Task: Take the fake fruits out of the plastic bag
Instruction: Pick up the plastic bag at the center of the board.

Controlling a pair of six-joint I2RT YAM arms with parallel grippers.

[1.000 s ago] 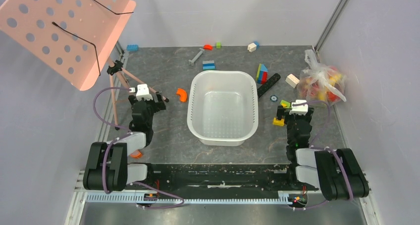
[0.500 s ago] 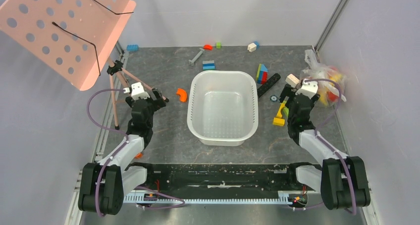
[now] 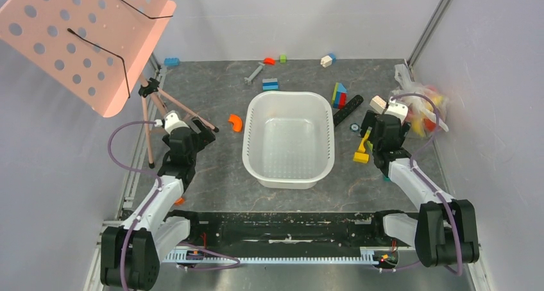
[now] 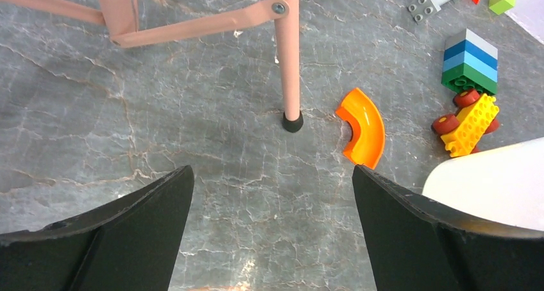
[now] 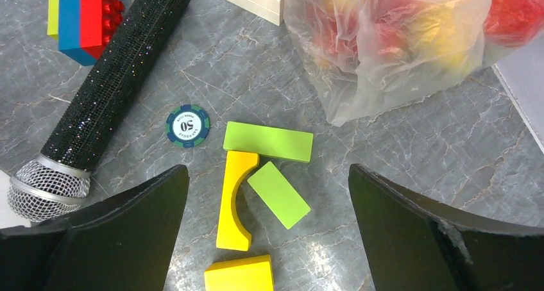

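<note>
The plastic bag (image 3: 420, 106) lies crinkled at the table's far right, against the wall. Red and yellow fake fruits (image 5: 442, 38) show through its film (image 5: 385, 54); none lie outside it. My right gripper (image 3: 383, 129) hovers just left of the bag and is open. In the right wrist view, my right gripper (image 5: 267, 170) has its fingers spread over green and yellow blocks, with the bag ahead to the right. My left gripper (image 3: 191, 134) is open over bare table left of the basin. In the left wrist view, my left gripper (image 4: 272, 170) holds nothing.
A white perforated basin (image 3: 289, 175) sits mid-table. A black microphone (image 5: 109, 92), a poker chip (image 5: 187, 125), green blocks (image 5: 268, 141) and a yellow arch (image 5: 232, 201) lie under my right gripper. An orange curved piece (image 4: 364, 127) and a pink stand leg (image 4: 289, 54) lie ahead of my left gripper.
My right arm has turned its gripper, keeping it beside the bag. My left arm has turned its gripper too. Both grippers stayed open.
</note>
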